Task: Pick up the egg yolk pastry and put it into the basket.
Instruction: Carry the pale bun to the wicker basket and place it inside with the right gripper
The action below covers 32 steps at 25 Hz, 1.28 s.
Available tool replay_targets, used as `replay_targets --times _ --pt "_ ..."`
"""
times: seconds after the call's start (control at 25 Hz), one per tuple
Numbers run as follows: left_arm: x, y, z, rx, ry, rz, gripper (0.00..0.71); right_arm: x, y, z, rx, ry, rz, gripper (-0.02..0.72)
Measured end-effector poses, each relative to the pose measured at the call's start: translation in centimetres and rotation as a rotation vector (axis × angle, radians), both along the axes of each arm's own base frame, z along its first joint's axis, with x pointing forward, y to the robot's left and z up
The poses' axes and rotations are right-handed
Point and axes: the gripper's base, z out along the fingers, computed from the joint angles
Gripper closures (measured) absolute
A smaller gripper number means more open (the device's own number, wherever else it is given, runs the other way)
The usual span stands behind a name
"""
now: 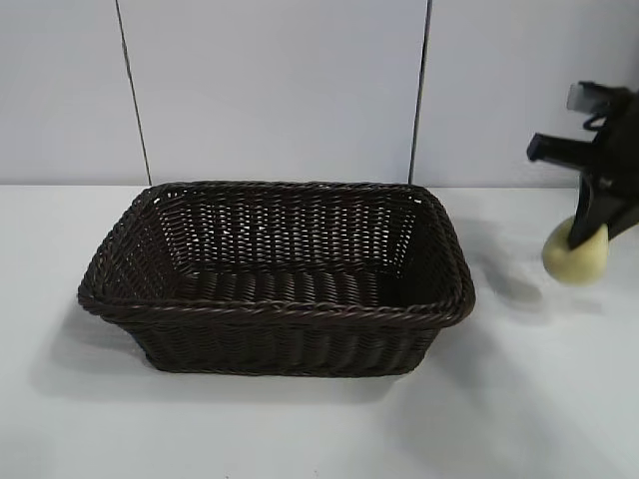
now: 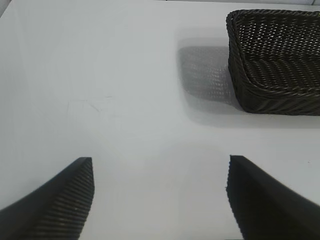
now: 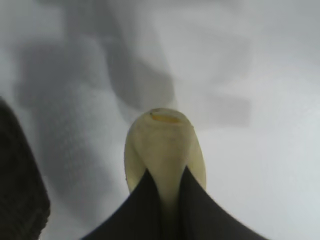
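Your right gripper (image 1: pixel 587 238) pinches the pastry (image 1: pixel 574 254) above the table, beside the basket (image 1: pixel 270 311); clear the rim before releasing; left gripper (image 2: pixel 160 192) gapes, idle

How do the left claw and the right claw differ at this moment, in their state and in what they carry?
The left claw stands open and holds nothing, while the right claw is shut on the egg yolk pastry. The left claw looks over bare table beside the basket; the right claw holds its load above the table, to the right of the basket. Both have dark fingers.
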Motion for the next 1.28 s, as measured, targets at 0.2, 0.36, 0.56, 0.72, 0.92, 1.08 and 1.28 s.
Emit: replay_targets --times 0.2,0.36,0.56,0.72,0.92,1.08,1.28 --pt "0.0 0.0 0.0 0.0 0.0 0.0 0.17 0.0 1.6 5.5 0.002 -0.093 0.061 0.672" --pt "0.0 0.0 0.0 0.0 0.0 0.0 0.17 -0.4 4.7 6.8 0.008 -0.107 0.148 0.672" --pt "0.0 0.0 0.0 0.0 0.0 0.0 0.17 -1.4 10.3 6.8 0.026 -0.109 0.271 0.673" --pt "0.0 0.0 0.0 0.0 0.0 0.0 0.17 -2.7 15.0 6.9 0.043 -0.14 0.37 0.673" --pt "0.0 0.0 0.0 0.0 0.0 0.0 0.17 -4.3 20.0 7.0 0.08 -0.202 0.457 0.673" --pt "0.0 0.0 0.0 0.0 0.0 0.0 0.17 -4.9 22.5 6.7 0.106 -0.255 0.496 0.673" --pt "0.0 0.0 0.0 0.0 0.0 0.0 0.17 -3.8 23.7 4.0 0.102 -0.241 0.483 0.673"
